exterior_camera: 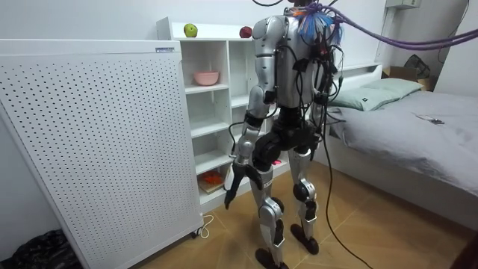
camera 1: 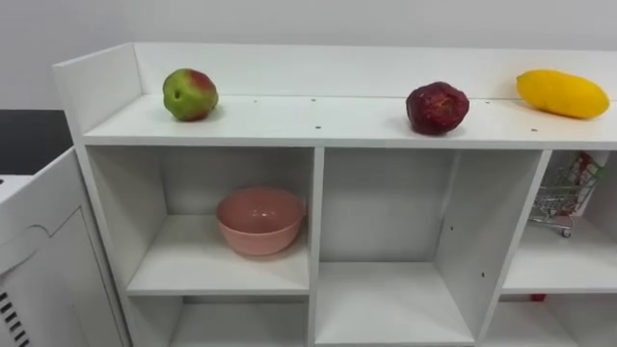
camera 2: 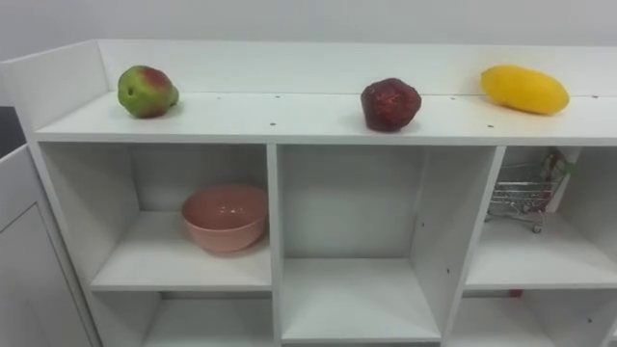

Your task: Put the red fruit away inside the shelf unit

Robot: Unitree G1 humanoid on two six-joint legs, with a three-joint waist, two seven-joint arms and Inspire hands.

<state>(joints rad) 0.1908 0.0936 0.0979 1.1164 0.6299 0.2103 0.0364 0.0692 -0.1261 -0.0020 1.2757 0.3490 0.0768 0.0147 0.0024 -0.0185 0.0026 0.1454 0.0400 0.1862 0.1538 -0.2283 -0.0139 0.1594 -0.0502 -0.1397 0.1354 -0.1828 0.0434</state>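
The robot's left hand [exterior_camera: 233, 184] hangs empty beside its thigh. From here the fingers seem loosely straight and pointing at the floor, though the hand is small and dark at this distance. It touches nothing. The arm drops from the shoulder with a slight bend at the elbow.

All the fruit lies on the top board of the white closet [camera 1: 318, 123], and the pieces are well apart. A green-and-red apple [camera 1: 190, 93] sits near the left end. A dark red, lumpy fruit [camera 1: 437, 107] sits right of the middle. A long yellow mango [camera 1: 562, 93] lies on its side near the right end, close to the back wall.

Below, a pink bowl [camera 1: 260, 220] stands upright in the upper left compartment, and a small wire shopping trolley [camera 1: 564, 199] stands in the right one. The robot stands upright facing the closet, with a white perforated panel [exterior_camera: 97, 142] to one side and a bed [exterior_camera: 418, 131] to the other.
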